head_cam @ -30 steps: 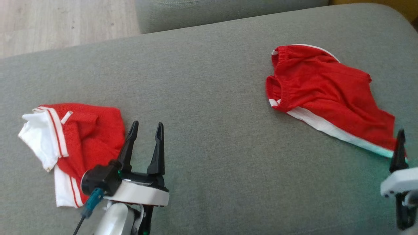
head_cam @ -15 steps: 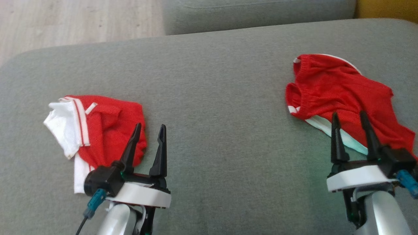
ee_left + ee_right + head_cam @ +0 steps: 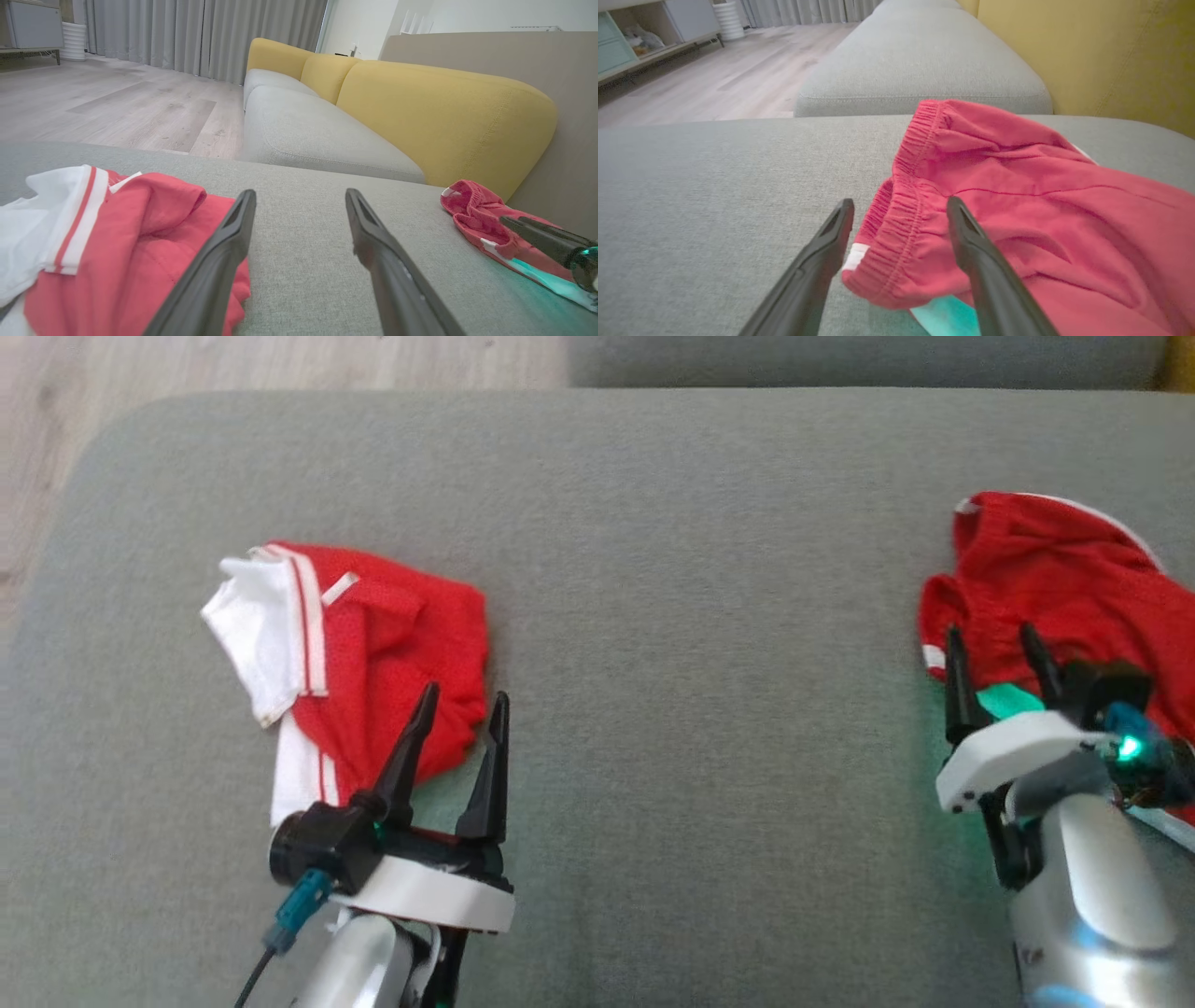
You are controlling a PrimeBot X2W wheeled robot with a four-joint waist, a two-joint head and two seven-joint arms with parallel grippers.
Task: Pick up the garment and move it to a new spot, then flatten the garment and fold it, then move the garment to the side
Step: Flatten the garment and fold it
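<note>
Garment (image 3: 373, 653), soft, light and limp, lay bunched near the left edge of the grey cushion (image 3: 700, 569); its striped sleeve hem looked the surest hold. The left gripper (image 3: 467, 693) stood open just beside it, and the right gripper (image 3: 990, 632) was open over the shorts (image 3: 1055, 569).

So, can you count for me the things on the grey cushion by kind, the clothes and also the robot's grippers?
Jerseys: 1, the red and white jersey, on the robot's left.
Shorts: 1, the red shorts, on its right.
Grippers: 2, the left gripper and the right gripper, both open.
Total: 4.
</note>
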